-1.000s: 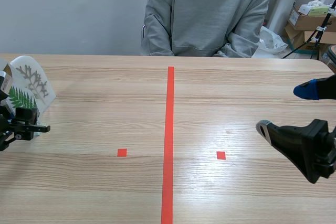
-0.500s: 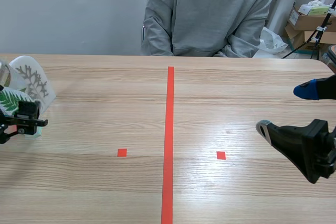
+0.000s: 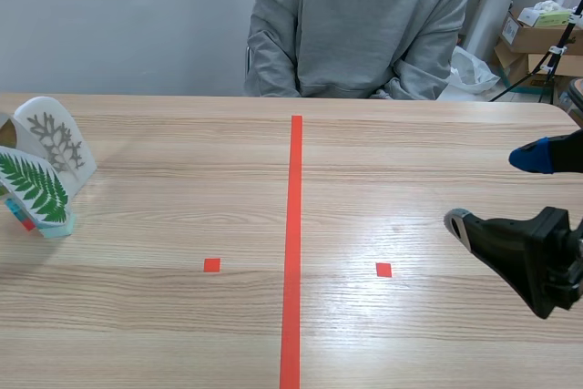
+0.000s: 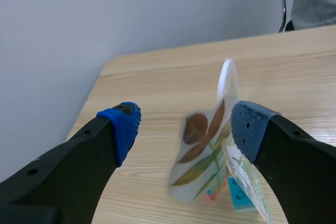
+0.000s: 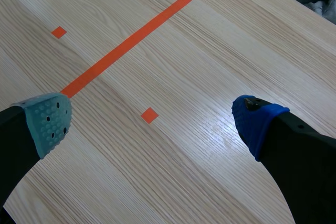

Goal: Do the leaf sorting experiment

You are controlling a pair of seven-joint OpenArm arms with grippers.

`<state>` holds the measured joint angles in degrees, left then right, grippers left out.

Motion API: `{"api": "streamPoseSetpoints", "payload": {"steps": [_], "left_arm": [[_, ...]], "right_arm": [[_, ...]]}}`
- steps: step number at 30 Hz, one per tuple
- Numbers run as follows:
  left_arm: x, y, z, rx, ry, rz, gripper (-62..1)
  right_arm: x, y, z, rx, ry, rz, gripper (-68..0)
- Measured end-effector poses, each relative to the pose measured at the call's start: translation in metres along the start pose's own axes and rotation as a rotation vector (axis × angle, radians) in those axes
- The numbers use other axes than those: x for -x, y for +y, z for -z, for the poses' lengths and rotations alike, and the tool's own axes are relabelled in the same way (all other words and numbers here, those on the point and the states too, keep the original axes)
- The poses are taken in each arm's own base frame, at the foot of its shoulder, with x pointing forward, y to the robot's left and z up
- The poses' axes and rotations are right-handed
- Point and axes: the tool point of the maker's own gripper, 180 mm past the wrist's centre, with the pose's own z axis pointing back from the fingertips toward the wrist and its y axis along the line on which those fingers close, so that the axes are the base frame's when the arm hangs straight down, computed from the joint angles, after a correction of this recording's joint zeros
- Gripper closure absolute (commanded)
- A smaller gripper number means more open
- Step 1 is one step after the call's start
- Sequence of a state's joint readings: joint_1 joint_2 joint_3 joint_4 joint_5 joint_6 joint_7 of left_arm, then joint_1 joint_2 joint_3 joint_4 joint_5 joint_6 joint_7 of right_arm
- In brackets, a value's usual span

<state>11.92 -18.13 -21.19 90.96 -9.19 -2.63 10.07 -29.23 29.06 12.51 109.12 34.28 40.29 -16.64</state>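
Several leaf cards stand in a teal holder (image 3: 56,223) at the table's far left: a green fern card (image 3: 35,187) in front, a white card with a grey branching leaf (image 3: 56,138) behind. In the left wrist view my left gripper (image 4: 187,127) is open just short of them, with a card of brown and green leaves (image 4: 202,156), the white card (image 4: 227,80) edge-on and the fern card (image 4: 253,188) ahead between its fingers. My right gripper (image 3: 496,190) hangs open over bare table at the right edge; it (image 5: 152,123) holds nothing.
A person in a grey sweatshirt (image 3: 360,25) sits across the table, arms off its surface. An orange-red tape line (image 3: 293,243) runs down the middle with a small square (image 3: 211,265) on each side. Cardboard boxes (image 3: 537,38) stand beyond the back right corner.
My left arm has risen, out of the scene view, uncovering the green fern card in its holder. The right arm has not moved.
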Motion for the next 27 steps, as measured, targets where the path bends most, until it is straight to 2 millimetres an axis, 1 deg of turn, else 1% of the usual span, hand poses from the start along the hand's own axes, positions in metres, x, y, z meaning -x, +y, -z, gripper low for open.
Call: {"api": "streamPoseSetpoints", "payload": {"steps": [3,8,10,12,16,21,25,27], "left_arm": [[-0.025,-0.018,-0.020,0.073,-0.055,0.031,-39.2],[-0.060,-0.071,-0.064,0.316,-0.118,0.016,-39.2],[-0.071,-0.091,-0.085,0.415,-0.134,0.005,-39.2],[-0.076,-0.108,-0.103,0.498,-0.128,-0.005,-39.2],[-0.074,-0.134,-0.130,0.640,-0.084,-0.018,-39.2],[-0.054,-0.164,-0.158,0.790,0.006,-0.061,-39.2],[-0.042,-0.180,-0.172,0.849,0.065,-0.096,-39.2],[-0.037,-0.185,-0.176,0.865,0.080,-0.080,-39.2]], "right_arm": [[0.000,0.000,0.000,0.000,0.000,0.000,-63.4],[0.000,0.000,0.000,0.000,0.000,0.000,-63.4],[0.000,0.000,0.000,0.000,0.000,0.000,-63.4],[0.000,0.000,0.000,0.000,0.000,0.000,-63.4],[0.000,0.000,0.000,0.000,0.000,0.000,-63.4],[0.000,0.000,0.000,0.000,0.000,0.000,-63.4],[0.000,0.000,0.000,0.000,0.000,0.000,-63.4],[0.000,0.000,0.000,0.000,0.000,0.000,-63.4]]}}
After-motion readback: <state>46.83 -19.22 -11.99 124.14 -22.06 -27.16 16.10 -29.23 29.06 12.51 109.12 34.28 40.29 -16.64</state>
